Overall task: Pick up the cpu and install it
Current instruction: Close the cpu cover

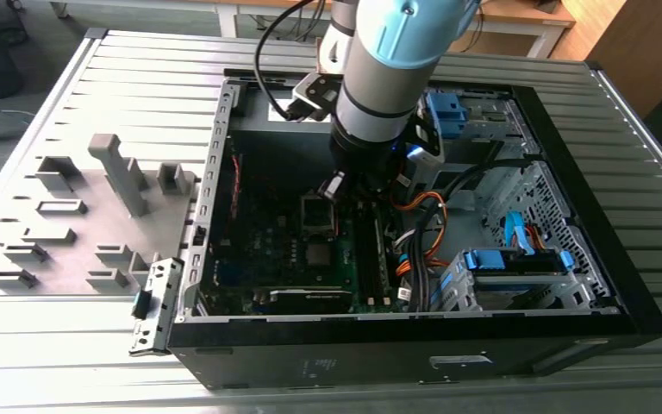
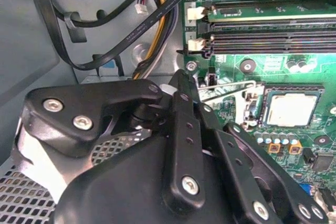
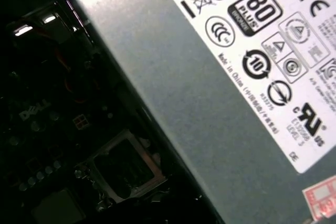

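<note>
A: Exterior view: arm reaches down into the open computer case (image 1: 572,185) on the tabletop (image 1: 135,78), its pincer (image 1: 334,186) low over the green motherboard (image 1: 273,259).

B: Cpu?

A: Second wrist view: cpu (image 2: 292,109) lies flat in its socket, beside the pincer, untouched. Pincer spread: none, shut. First wrist view: grey power-supply box (image 3: 210,103).

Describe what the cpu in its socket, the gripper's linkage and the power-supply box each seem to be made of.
cpu: dull pale metal face, matt, probably a metal lid. Gripper linkage: black bars with a smooth satin sheen and silver screw heads, plastic or coated metal. Power-supply box: grey sheet metal by its look, faintly grainy, bearing a white printed label.
</note>
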Motion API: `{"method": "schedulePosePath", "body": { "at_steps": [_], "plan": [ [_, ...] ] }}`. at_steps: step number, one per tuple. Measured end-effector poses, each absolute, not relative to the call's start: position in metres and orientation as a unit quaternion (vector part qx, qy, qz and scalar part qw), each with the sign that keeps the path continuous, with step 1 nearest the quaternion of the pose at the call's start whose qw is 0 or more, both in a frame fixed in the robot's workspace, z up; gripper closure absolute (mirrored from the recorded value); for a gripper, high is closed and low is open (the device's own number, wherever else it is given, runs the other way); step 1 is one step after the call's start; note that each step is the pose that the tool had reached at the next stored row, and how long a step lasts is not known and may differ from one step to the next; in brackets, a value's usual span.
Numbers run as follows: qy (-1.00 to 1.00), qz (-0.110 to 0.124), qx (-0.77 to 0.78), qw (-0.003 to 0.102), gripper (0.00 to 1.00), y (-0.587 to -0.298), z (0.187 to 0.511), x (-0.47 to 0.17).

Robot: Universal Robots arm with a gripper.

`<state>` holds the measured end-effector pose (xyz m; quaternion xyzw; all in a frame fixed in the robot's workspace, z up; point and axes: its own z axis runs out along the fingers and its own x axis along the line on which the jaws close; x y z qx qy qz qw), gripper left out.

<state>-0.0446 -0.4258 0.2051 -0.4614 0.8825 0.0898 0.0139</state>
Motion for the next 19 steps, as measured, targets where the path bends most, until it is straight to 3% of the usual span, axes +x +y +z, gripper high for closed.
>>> {"method": "schedulePosePath", "body": {
  "at_steps": [19],
  "plan": [
    [0.881, 0.1, -0.461, 0.02, 0.89, -0.4259, 0.2051, -0.0481]
  ]
}}
